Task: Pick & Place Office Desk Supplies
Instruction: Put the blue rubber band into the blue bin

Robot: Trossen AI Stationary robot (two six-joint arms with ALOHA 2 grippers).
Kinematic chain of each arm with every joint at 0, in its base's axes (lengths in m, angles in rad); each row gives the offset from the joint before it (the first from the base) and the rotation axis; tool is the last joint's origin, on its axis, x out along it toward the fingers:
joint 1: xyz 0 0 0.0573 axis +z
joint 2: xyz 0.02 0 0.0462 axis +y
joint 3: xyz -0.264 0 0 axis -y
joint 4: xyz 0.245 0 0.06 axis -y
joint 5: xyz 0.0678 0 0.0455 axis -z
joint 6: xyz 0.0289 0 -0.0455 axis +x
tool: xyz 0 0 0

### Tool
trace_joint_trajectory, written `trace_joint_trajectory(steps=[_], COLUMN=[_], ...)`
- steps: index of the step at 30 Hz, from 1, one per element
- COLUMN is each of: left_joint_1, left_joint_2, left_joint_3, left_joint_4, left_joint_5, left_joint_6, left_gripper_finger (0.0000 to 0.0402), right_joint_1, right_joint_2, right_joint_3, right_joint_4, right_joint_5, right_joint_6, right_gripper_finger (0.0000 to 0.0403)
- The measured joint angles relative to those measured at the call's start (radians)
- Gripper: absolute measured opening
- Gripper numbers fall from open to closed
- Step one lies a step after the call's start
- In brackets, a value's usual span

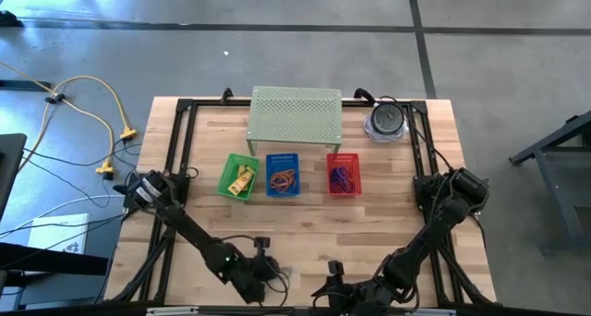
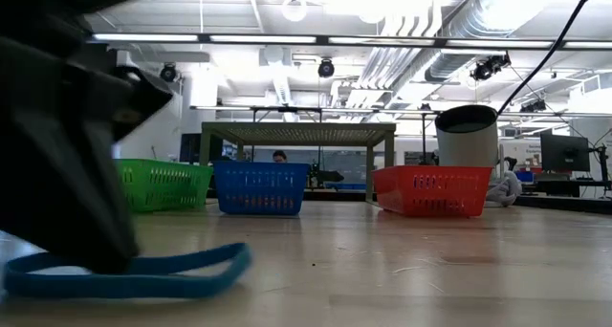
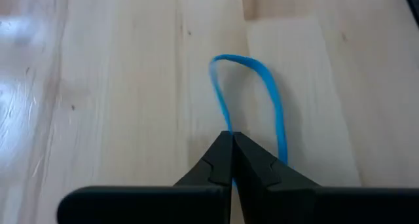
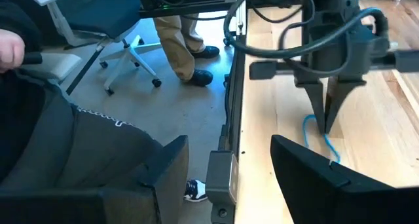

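Blue rubber band (image 3: 252,99), one loop, lies flat on the wooden table (image 1: 388,224) at its near edge; we see the left gripper (image 3: 231,140) pinched tight on one side of it. We count three baskets: green (image 1: 238,178), blue (image 1: 283,175) and red (image 1: 343,175), in a row before one perforated shelf (image 1: 295,115). Only the overhead view shows bands inside them. The right gripper (image 1: 334,288) waits nearby, fingers spread, holding nothing. Its wrist view alone shows people beside the table.

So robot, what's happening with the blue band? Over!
Left gripper shut on blue band, band still lying on the table. Right gripper open, waiting at the near edge. Nothing in the way.
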Motion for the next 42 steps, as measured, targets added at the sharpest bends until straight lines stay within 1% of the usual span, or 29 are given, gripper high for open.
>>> trace_joint_trajectory(steps=[3,9,15,18,21,23,25,29,33,38,40,42], left_joint_1=[-0.001,0.000,0.011,0.021,0.038,0.055,0.080,0.159,0.280,0.479,0.556,0.622], left_joint_2=[0.000,-0.003,-0.003,-0.004,-0.012,-0.033,-0.056,-0.126,-0.179,-0.242,-0.261,-0.279], left_joint_3=[0.055,0.138,0.239,0.314,0.388,0.397,0.396,0.396,0.392,0.318,0.264,0.209], left_joint_4=[-0.116,-0.203,-0.374,-0.523,-0.681,-0.742,-0.781,-0.793,-0.804,-0.794,-0.759,-0.686], left_joint_5=[0.005,-0.010,-0.019,-0.045,-0.104,-0.145,-0.166,-0.164,-0.123,0.015,0.074,0.132], left_joint_6=[0.000,0.044,0.060,0.073,0.092,0.124,0.140,0.216,0.286,0.326,0.326,0.327], left_gripper_finger=[0.0000,0.0000,0.0000,0.0000,0.0000,0.0000,0.0000,0.0000,0.0000,0.0000,0.0000,0.0000], right_joint_1=[0.000,0.007,0.017,0.019,0.023,0.027,0.030,0.041,0.037,0.037,0.045,0.055], right_joint_2=[0.000,0.000,0.000,0.000,0.000,0.003,0.020,0.057,0.079,0.080,0.080,0.080], right_joint_3=[0.000,0.000,0.000,0.000,0.000,0.001,0.002,0.001,0.001,0.001,0.001,0.001], right_joint_4=[0.000,0.000,0.000,-0.001,-0.001,0.000,0.013,0.016,0.027,0.048,0.051,0.059], right_joint_5=[0.000,0.001,0.001,0.001,0.001,0.015,0.034,0.049,0.046,0.051,0.051,0.052], right_joint_6=[0.008,0.009,0.023,0.023,0.039,0.055,0.060,0.077,0.103,0.117,0.136,0.139], right_gripper_finger=[0.0205,0.0205,0.0205,0.0205,0.0205,0.0205,0.0205,0.0205,0.0205,0.0205,0.0205,0.0205])
